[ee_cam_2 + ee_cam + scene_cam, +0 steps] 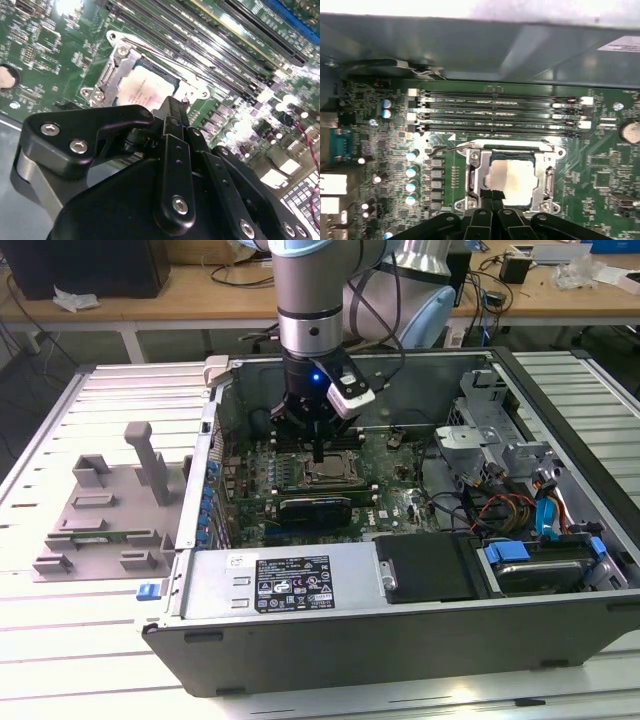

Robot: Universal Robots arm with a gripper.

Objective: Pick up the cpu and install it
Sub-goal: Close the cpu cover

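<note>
Plainly, the small flat square cpu with its pale silver metal top (512, 177) lies flat inside the dark metal-framed socket (474, 172) on the green motherboard (600, 170), so we judge the pick-up done and the install step well along, with the chip placed in its seat. We see the black claw (492, 196) directly over the chip's near edge, its two fingers drawn together with nothing between them; whether the tips touch the metal top or hang just above it we cannot tell. In the second wrist view the claw (172, 106) again covers one side of the chip. A thin wire lever (445, 148) runs beside the frame, and we cannot tell whether it is latched. Just beyond the socket lie the long black memory slots (495, 112). In the exterior view the arm reaches straight down into the open grey computer case (400, 640), which lies on the white slatted table (100, 660), near a long black expansion card (315, 508). In our judgement, any further move calls for a straight vertical path, so the chip is not dragged or tilted in its seat.
</note>
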